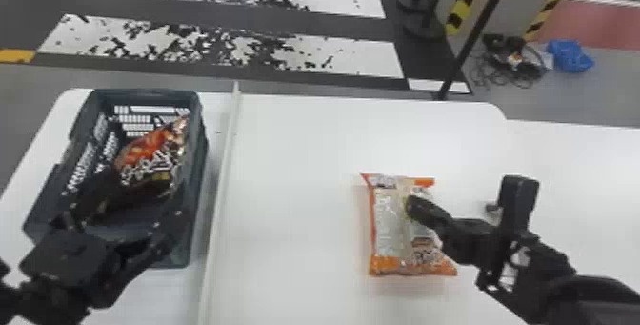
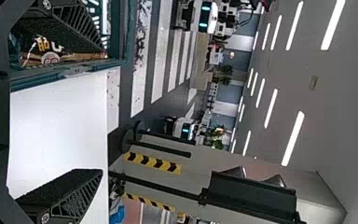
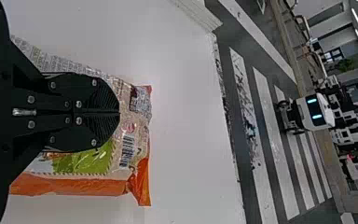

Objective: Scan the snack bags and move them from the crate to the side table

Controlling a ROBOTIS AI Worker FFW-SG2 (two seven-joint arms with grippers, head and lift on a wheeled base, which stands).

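Head view: the left tool [image 1: 143,199] is at the crate [image 1: 202,143], its fingers spread apart, near the dark, red-patterned snack bag [image 1: 152,157] inside. The right tool [image 1: 413,206], its fingers pressed together, is above the orange-edged snack bag [image 1: 391,226], which lies flat on the white desk [image 1: 295,181], well apart from the crate.
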